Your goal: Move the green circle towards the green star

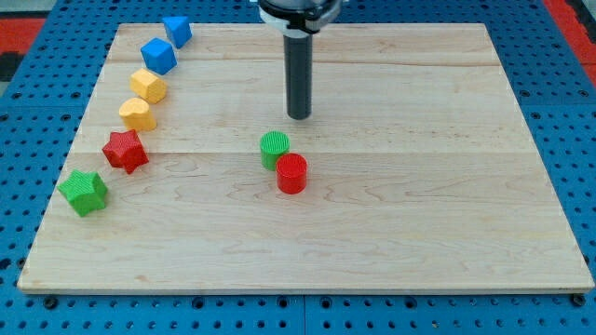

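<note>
The green circle (275, 149) stands near the middle of the wooden board (419, 205), touching the red circle (291, 173) at its lower right. The green star (84, 192) lies near the board's left edge, far to the left of the green circle. My tip (299, 116) is just above and slightly right of the green circle, a small gap away from it.
Along the left side, a curved row runs upward from the green star: a red star (125, 151), a yellow heart (136, 113), a yellow hexagon (148, 86), a blue block (158, 56) and another blue block (176, 31).
</note>
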You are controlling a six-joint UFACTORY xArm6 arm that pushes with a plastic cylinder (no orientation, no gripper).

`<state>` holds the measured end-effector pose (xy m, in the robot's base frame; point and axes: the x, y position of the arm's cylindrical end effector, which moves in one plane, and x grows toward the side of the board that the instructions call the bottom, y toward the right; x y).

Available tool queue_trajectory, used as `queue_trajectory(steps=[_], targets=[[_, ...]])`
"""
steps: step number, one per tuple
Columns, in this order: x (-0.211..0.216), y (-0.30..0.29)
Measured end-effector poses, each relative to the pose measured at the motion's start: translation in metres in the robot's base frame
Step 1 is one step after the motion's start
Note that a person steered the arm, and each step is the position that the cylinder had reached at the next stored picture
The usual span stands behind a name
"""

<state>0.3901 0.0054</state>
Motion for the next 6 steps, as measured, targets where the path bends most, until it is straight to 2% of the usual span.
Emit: queue_trajectory(steps=[1, 2, 4, 6], targets=[[0.041, -0.004], [0.072, -0.032], [0.056, -0.065], [0.074, -0.121]])
